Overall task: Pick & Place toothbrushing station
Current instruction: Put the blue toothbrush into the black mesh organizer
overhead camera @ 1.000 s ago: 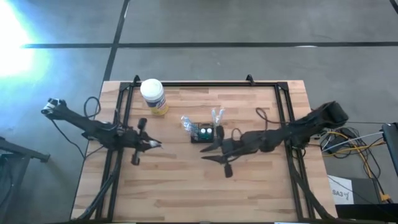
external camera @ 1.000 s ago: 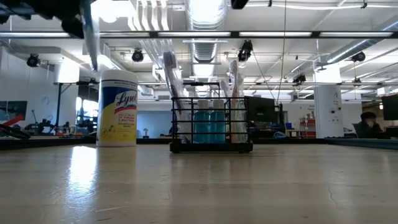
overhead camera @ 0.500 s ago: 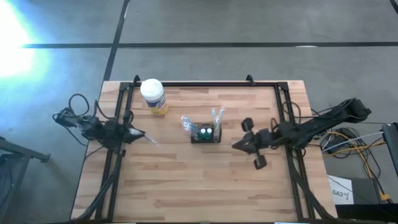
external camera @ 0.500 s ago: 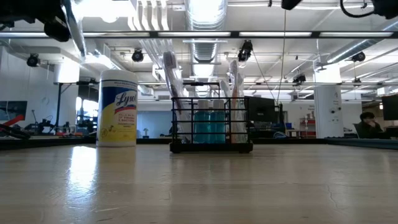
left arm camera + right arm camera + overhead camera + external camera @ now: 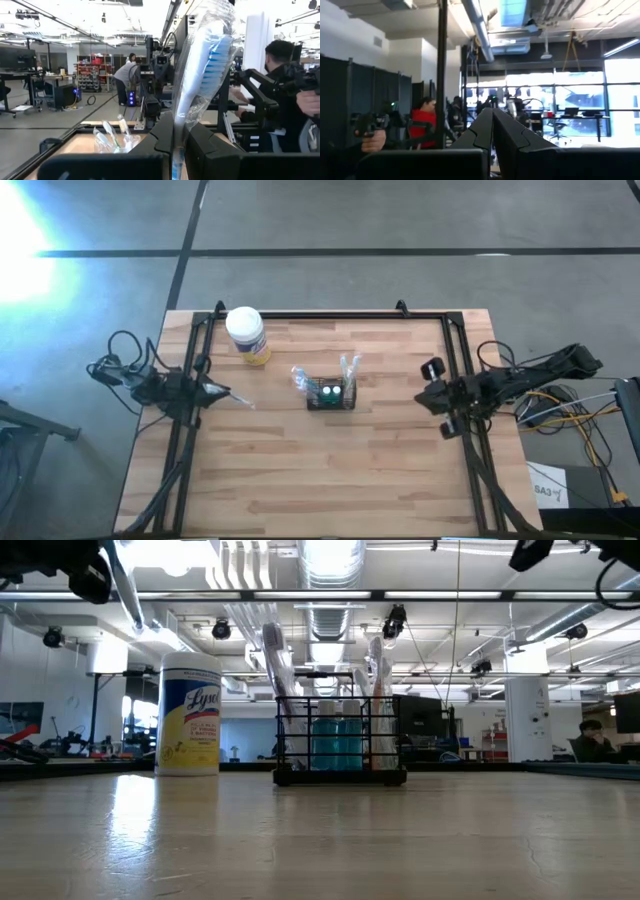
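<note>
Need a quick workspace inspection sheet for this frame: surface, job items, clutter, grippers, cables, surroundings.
Surface: wooden table, black frame rails along its edges.
Job's things: toothbrushing station upright mid-table, wrapped toothbrushes and blue items standing in it; untouched.
Clutter: Lysol wipes canister at the far left corner, apart from the station.
Grippers: left gripper at the left edge, shut on a wrapped toothbrush; right gripper at the right edge, shut, empty.
Cables: bundles by both arm bases, off the table.
Surroundings: people at workstations behind the table.
</note>
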You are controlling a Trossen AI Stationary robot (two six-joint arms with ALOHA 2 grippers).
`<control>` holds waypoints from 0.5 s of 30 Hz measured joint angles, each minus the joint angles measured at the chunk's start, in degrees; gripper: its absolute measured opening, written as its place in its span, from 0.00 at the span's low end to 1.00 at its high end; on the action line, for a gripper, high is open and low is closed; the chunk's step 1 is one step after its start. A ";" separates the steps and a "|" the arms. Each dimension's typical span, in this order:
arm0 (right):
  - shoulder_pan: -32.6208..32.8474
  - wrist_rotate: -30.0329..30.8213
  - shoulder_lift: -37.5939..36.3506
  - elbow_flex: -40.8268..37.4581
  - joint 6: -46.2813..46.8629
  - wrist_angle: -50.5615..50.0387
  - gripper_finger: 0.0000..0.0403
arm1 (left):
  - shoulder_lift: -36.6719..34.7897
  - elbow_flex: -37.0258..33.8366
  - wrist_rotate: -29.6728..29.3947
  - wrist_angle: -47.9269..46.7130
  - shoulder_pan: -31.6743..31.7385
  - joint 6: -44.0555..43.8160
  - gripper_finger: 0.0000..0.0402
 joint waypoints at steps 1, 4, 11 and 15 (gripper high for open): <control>0.00 0.34 -1.38 -1.01 -0.04 0.02 0.02 | 0.00 0.00 0.00 -0.06 -0.01 0.25 0.05; -0.02 0.50 -4.97 -3.73 -0.41 0.00 0.02 | 0.00 0.00 -0.04 -0.17 -0.01 1.50 0.05; 0.00 0.92 -9.36 -9.02 -2.69 0.77 0.02 | 0.00 0.00 -0.34 -0.37 0.01 2.88 0.05; 0.00 3.36 -9.12 -11.04 -5.60 4.38 0.02 | 0.12 -0.03 -6.87 1.65 0.08 2.90 0.05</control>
